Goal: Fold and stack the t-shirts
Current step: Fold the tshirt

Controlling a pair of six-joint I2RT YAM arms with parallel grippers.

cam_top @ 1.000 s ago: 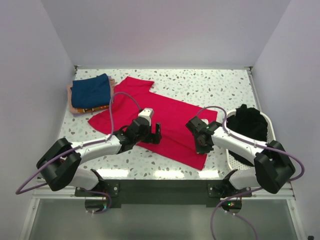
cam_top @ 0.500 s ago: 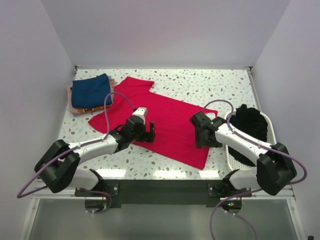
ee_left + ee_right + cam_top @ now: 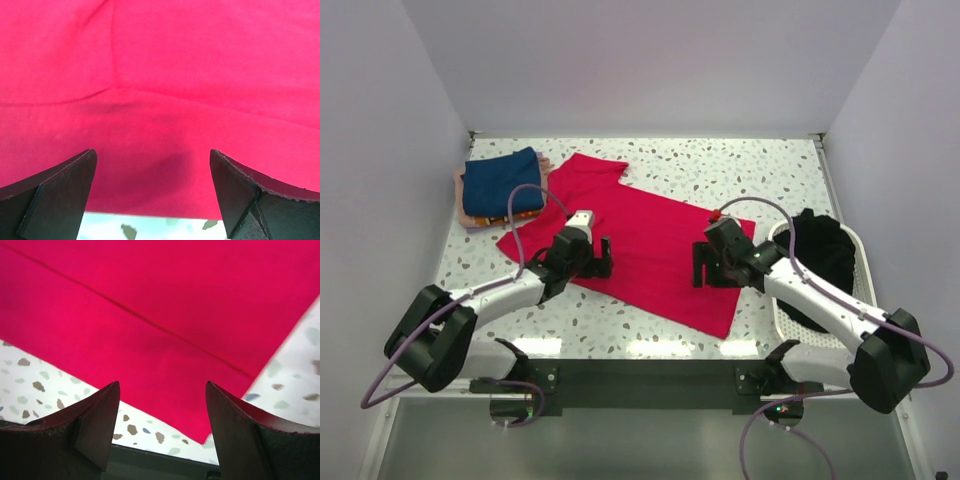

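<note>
A crimson-red t-shirt (image 3: 650,240) lies spread flat and slanted across the middle of the table. My left gripper (image 3: 604,257) hovers open over its near-left edge, with nothing between the fingers. In the left wrist view the red t-shirt (image 3: 160,75) fills the frame above the open left gripper (image 3: 152,155). My right gripper (image 3: 704,268) stands open over the shirt's right part. The right wrist view has the red t-shirt (image 3: 175,300) and its hem corner beyond the empty right gripper (image 3: 162,385). A folded navy t-shirt (image 3: 501,182) rests on a folded pink one (image 3: 470,216) at the back left.
A white perforated basket (image 3: 782,318) with black t-shirts (image 3: 817,248) in it stands at the right edge, beside my right arm. Speckled tabletop (image 3: 720,170) shows behind the red shirt, and walls close in on both sides.
My right gripper has opened, let go of the red shirt, and lifted back and slightly left. My left gripper, open throughout, has slid left toward the shirt's near-left edge.
</note>
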